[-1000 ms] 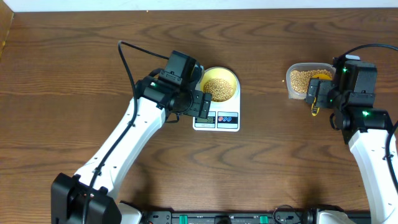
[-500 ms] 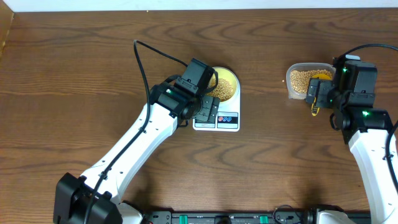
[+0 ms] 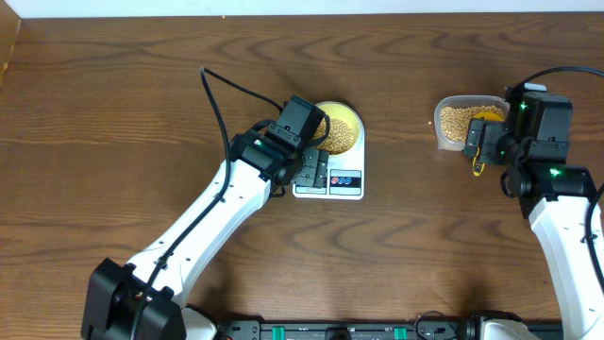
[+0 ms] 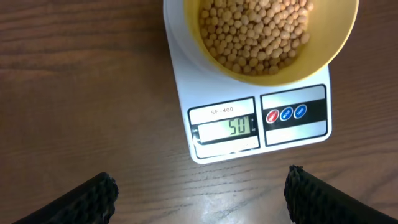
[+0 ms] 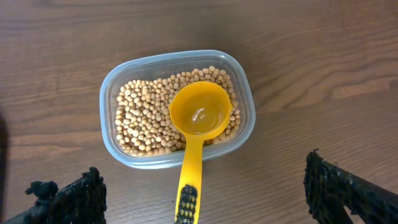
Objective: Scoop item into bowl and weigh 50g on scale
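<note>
At the lower corners of the left wrist view, the left fingers stand spread wide and released, holding nothing, over bare counter. Just beyond them lies the scale, its display nearest the fingers and reading 50, with the buttons beside it to the right. Farther up, the bowl sits on the scale's top, overhanging its far part, and holds a heap of beans. In the right wrist view the right fingers are likewise spread wide and empty at the lower corners. Between them in the frame, touching neither, the scoop runs from its handle at the bottom edge up to its cup, which rests face up on more beans in the tub. From overhead, scale and bowl sit at upper centre under the left arm's end, the tub at upper right, well apart.
</note>
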`<state>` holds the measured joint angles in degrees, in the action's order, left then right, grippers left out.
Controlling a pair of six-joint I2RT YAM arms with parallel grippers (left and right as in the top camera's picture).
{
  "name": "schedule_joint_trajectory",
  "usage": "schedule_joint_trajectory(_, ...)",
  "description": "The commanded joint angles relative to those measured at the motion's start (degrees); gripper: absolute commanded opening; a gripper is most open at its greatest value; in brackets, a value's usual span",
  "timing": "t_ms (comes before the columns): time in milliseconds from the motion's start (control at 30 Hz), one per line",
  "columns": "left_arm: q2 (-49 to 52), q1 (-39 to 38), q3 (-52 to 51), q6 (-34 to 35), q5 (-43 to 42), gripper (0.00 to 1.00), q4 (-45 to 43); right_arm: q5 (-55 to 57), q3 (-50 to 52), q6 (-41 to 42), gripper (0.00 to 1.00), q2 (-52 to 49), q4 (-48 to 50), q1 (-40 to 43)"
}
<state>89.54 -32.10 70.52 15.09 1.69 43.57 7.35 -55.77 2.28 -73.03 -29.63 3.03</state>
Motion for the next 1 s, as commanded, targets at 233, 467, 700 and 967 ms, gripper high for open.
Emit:
schedule_joint_trajectory(233,0.46,-1.62,-0.2,0.68,2.6,0.88,-0.5,0.68,-0.04,-0.83,0.99,0.7,-0.15,-0.46)
schedule_joint_trajectory(467,0.46,-3.63,-0.24,1.44,4.72,0.88,-1.03,0.68,-0.04,-0.83,0.99,0.7,-0.15,-0.46)
schedule_joint_trajectory(700,0.46,-3.74,-1.33,3.26,5.03,0.88,-1.55,0.66,-0.04,-0.85,0.99,0.7,-0.15,-0.46)
schedule_joint_trajectory(967,0.46,-3.72,-1.75,3.23,5.05,0.88,-2.78,0.66,-0.04,-0.83,0.99,0.7,-0.15,-0.46)
